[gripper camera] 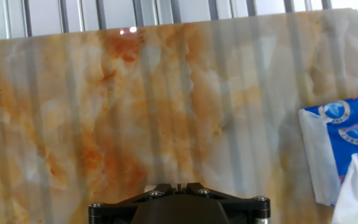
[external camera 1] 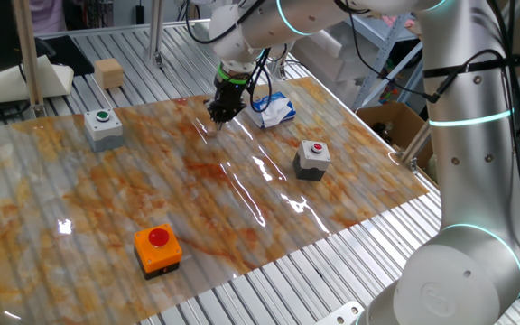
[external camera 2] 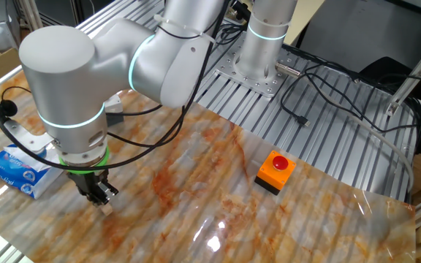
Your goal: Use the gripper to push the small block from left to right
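Orange button box (external camera 1: 158,248) nearest, small block (external camera 1: 109,73) only there, tool (external camera 1: 219,115) fingers' spread unclear

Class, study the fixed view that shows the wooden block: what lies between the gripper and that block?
Nothing stands between the gripper and the small block: only bare marbled mat, then ribbed table. The grey green-button box sits nearer the camera, off that line.

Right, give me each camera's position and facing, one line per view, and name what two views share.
One fixed view: high beside the arm's base, facing across the marbled mat; shows the arm and pincer, plus the small block off the mat.
The other fixed view: opposite side, facing back toward the arm's base; shows the elbow and pincer.
Hand view: on the hand, looking down at the mat; only the hand's black housing shows.
Shared: the orange button box in both fixed views; the blue tissue pack in all three.
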`<state>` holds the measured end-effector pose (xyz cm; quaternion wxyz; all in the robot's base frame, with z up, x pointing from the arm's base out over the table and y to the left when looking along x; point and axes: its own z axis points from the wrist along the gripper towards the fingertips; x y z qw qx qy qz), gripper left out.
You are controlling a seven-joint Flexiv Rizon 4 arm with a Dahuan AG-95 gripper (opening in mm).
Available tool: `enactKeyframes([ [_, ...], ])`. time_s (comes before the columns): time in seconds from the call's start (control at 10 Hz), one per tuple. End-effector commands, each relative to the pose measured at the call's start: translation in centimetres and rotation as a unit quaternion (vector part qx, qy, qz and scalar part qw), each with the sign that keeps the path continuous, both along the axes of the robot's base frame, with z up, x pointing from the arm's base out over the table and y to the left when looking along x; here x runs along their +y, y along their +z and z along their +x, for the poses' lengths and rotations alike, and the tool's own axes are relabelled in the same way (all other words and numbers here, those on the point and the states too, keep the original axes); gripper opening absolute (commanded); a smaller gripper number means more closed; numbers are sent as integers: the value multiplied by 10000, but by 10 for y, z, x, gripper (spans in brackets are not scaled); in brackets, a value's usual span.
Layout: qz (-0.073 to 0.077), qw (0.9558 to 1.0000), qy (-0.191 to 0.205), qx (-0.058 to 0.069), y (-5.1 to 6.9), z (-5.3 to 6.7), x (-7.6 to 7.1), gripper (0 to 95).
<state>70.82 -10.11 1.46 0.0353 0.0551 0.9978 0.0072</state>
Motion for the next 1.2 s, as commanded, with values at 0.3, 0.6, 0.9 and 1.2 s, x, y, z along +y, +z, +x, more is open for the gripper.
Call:
enactKeyframes([
  [0.3, 17, 10000, -48, -14, 1, -1, 6, 0],
  [0.6, 2, 9999, -75, -88, -3, 0, 9, 0],
  [0.9, 12, 9997, -214, -123, -4, 0, 15, 0],
  [1.2, 25, 9993, -347, -118, -1, -1, 25, 0],
])
